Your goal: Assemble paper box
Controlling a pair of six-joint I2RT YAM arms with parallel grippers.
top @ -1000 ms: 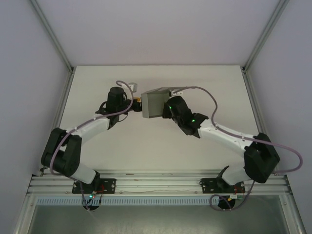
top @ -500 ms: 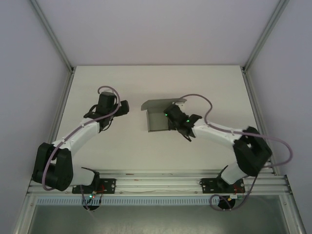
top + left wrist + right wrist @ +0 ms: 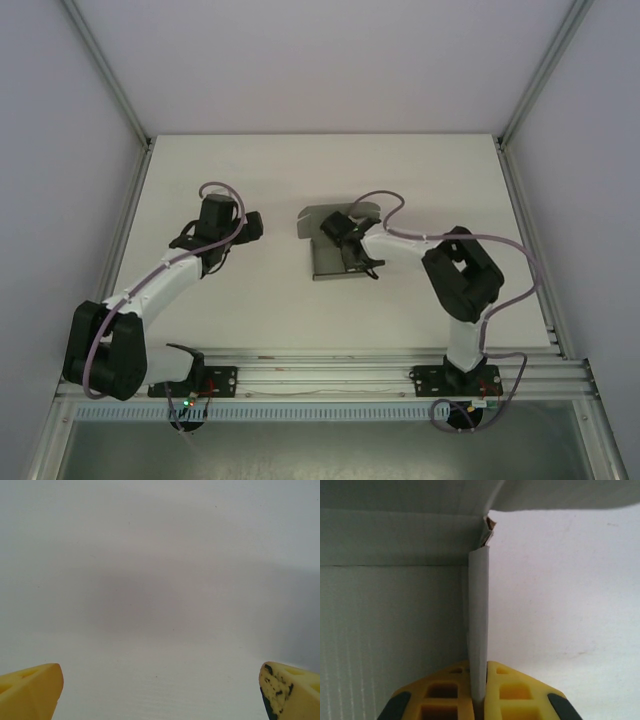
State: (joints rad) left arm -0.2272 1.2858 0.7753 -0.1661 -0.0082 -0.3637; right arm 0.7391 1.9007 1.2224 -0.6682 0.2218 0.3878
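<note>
From above: grips a raised wall of the plain grey, thin-cardboard paper box (image 3: 322, 262), partly folded at mid-table, with the right gripper (image 3: 338, 238). Holds the left gripper (image 3: 256, 226) spread wide and empty, well apart to the box's left, over the flat white table (image 3: 420, 175).

Left wrist: shows yellow fingertips (image 3: 30, 692) far apart above bare table (image 3: 160, 580).

Right wrist: clamps yellow fingers (image 3: 445, 692) shut on the box's upright wall (image 3: 479, 620).

A white worktop (image 3: 270, 300) sits between pale walls (image 3: 330, 60); a possibly slotted aluminium rail (image 3: 320, 372) borders the worktop's near edge.
</note>
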